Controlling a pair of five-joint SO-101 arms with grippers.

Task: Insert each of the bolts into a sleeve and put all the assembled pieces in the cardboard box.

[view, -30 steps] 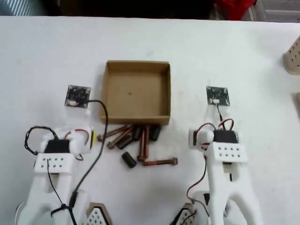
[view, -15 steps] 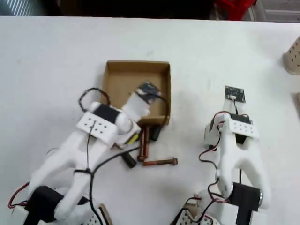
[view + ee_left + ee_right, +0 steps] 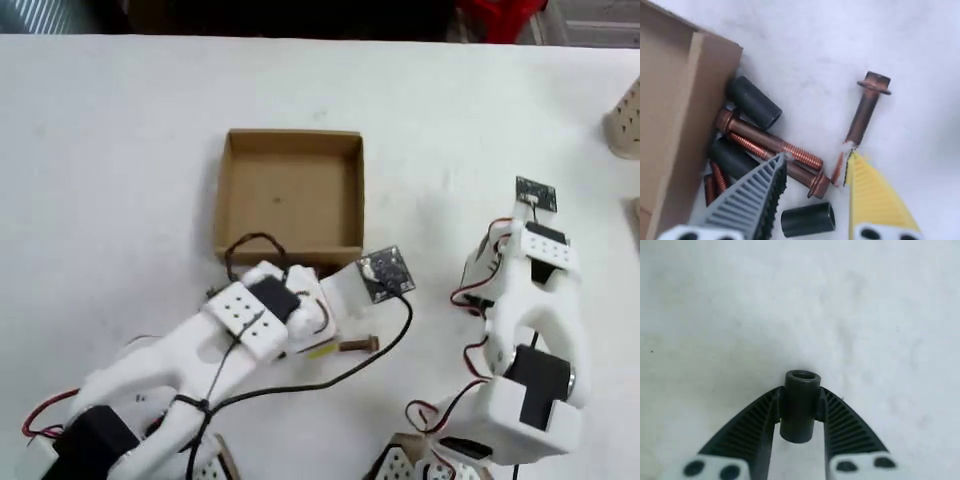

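Observation:
Several copper bolts and black sleeves lie in a heap against the outer front wall of the cardboard box. My left gripper hangs open over this heap, its grey and yellow fingers astride the bolts. One bolt lies apart by the yellow finger, and a sleeve lies between the fingers. From above, the left arm covers the heap, with one bolt sticking out. The box holds nothing. My right gripper is shut on an upright black sleeve above bare table.
The right arm stands well right of the box. A beige perforated object sits at the table's right edge. The table's far edge runs along the top of the high view.
The left arm swung from the left side, across the box, down onto the bolt heap. The right arm shifted right and folded back.

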